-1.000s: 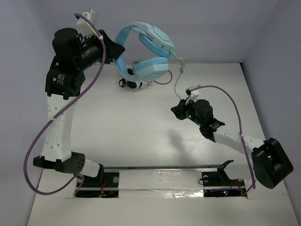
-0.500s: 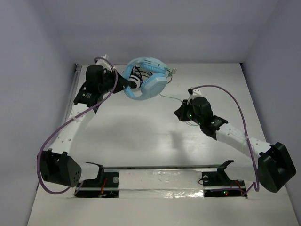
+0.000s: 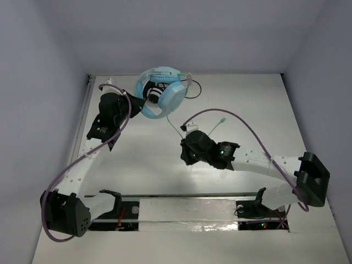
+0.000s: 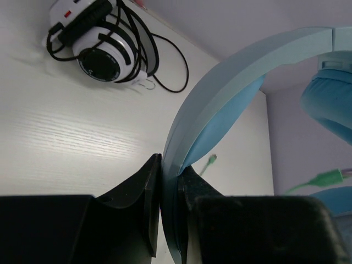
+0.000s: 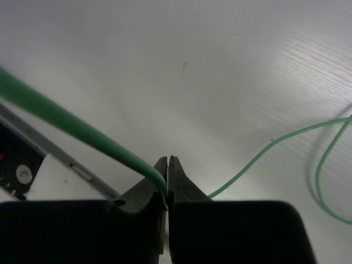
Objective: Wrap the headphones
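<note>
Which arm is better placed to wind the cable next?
Right, probably: its jaws pinch the cable and can carry it around, while the left jaws clamp the headphones by their band.

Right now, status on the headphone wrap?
Left fingers shut on headphones band. Right fingers shut on cable, slack curling on table. Black-and-white headphones close behind, possible snag.
</note>
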